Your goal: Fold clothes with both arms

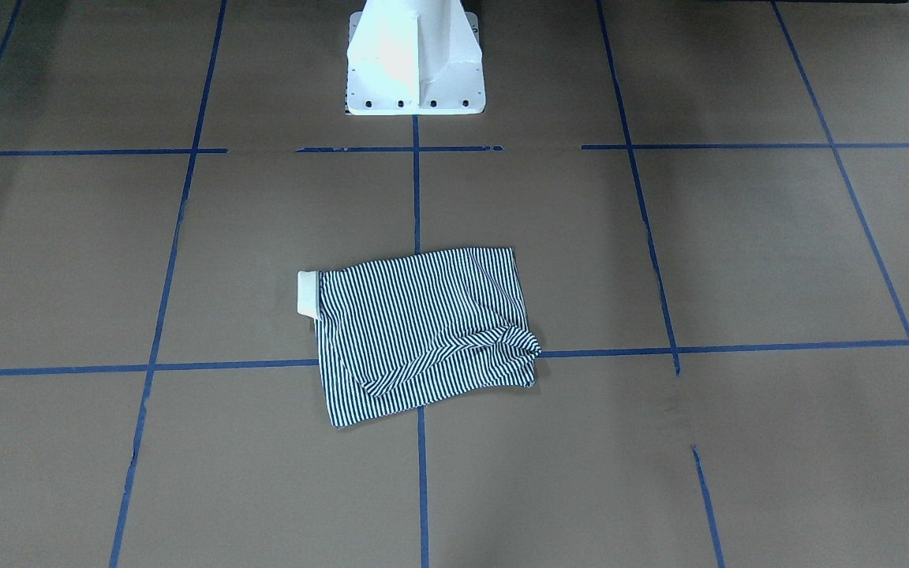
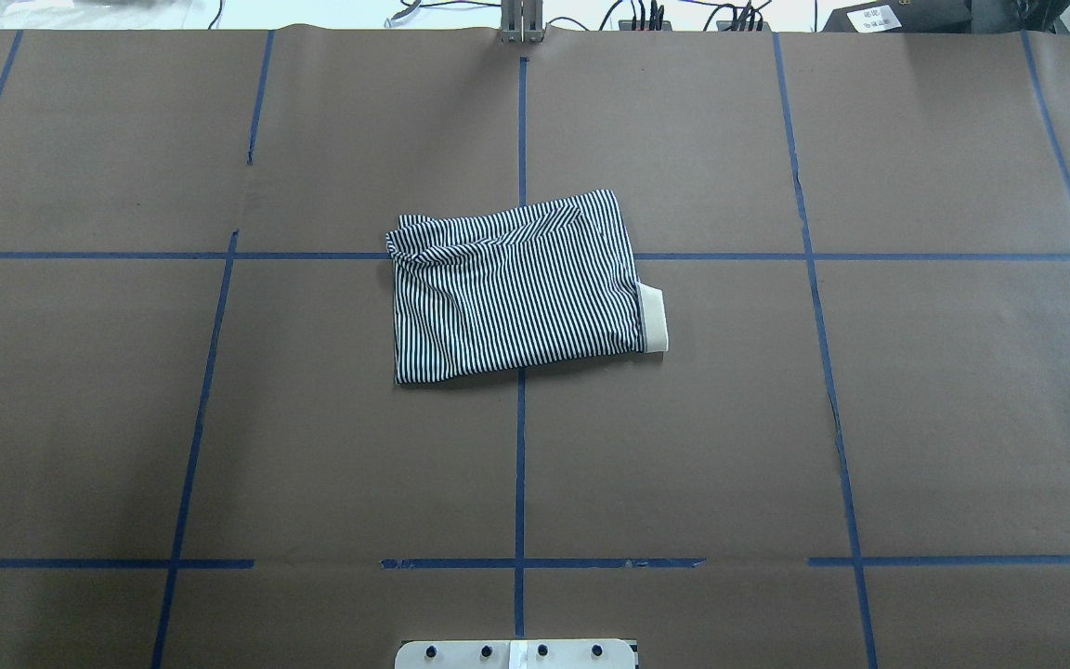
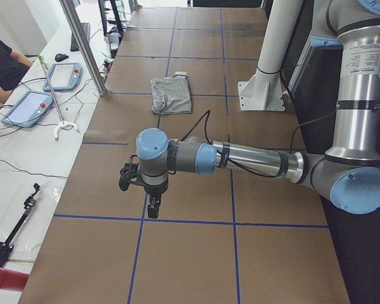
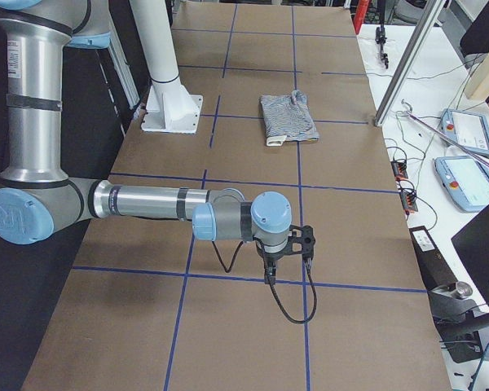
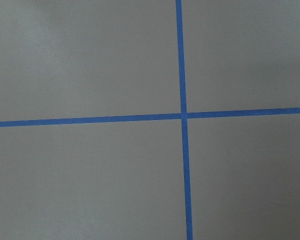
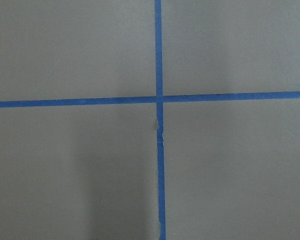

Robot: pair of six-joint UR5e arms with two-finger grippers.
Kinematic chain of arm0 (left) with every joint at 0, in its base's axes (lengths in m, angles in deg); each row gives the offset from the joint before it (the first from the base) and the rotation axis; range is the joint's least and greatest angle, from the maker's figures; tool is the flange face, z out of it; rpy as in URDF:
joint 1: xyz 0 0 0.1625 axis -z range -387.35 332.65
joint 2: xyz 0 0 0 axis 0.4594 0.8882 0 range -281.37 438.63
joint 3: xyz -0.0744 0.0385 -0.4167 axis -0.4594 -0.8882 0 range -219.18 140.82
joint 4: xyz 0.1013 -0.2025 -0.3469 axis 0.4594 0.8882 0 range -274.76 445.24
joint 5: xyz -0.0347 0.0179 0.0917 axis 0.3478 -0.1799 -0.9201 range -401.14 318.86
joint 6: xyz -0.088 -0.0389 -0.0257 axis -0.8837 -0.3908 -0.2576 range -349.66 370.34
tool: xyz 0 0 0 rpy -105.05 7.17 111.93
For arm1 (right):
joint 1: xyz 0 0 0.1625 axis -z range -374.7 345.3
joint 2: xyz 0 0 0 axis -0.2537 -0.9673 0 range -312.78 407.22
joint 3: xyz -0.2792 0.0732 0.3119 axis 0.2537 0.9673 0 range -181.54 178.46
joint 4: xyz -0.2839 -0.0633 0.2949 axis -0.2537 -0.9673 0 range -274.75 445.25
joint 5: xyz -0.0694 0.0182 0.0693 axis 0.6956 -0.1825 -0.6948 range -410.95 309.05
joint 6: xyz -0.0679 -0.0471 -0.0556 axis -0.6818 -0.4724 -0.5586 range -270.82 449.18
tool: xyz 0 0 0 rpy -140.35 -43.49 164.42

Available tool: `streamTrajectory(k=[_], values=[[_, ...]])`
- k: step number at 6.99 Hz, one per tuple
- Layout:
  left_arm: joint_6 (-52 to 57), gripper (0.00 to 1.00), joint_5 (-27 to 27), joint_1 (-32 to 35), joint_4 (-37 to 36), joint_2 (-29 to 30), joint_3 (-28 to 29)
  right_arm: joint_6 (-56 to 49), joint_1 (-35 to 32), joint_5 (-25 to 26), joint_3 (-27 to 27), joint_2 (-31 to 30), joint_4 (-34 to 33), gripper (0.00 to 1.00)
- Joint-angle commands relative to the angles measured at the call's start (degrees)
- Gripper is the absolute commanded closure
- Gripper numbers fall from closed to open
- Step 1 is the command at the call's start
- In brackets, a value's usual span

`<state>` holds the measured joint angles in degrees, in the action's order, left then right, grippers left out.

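Observation:
The navy-and-white striped polo shirt (image 1: 423,331) lies folded into a rough rectangle at the table's middle, with its cream collar (image 1: 307,292) sticking out at one side. It also shows in the overhead view (image 2: 516,293) and in both side views (image 3: 171,95) (image 4: 287,118). My left gripper (image 3: 153,208) hangs over bare paper far from the shirt, seen only in the exterior left view. My right gripper (image 4: 270,273) hangs likewise, seen only in the exterior right view. I cannot tell whether either is open or shut. Both wrist views show only brown paper and blue tape.
The white pedestal base (image 1: 413,63) stands at the robot's side of the table. Brown paper with blue tape lines (image 2: 520,446) covers the table. A metal post (image 3: 82,44), tablets (image 3: 25,107) and cables sit along the operators' edge. A person (image 3: 0,60) is at the far left of the exterior left view.

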<state>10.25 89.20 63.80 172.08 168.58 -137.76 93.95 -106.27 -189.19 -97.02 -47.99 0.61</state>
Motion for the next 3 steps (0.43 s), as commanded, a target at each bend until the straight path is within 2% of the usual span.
streamTrajectory(k=[1, 3], values=[[0.0, 0.0, 0.0, 0.0, -0.09, -0.04, -0.03, -0.12, -0.01, -0.9, -0.85, -0.15, 0.0, 0.0], [0.0, 0.0, 0.0, 0.0, -0.09, -0.04, -0.03, -0.29, -0.01, -0.99, -0.85, -0.07, 0.0, 0.0]])
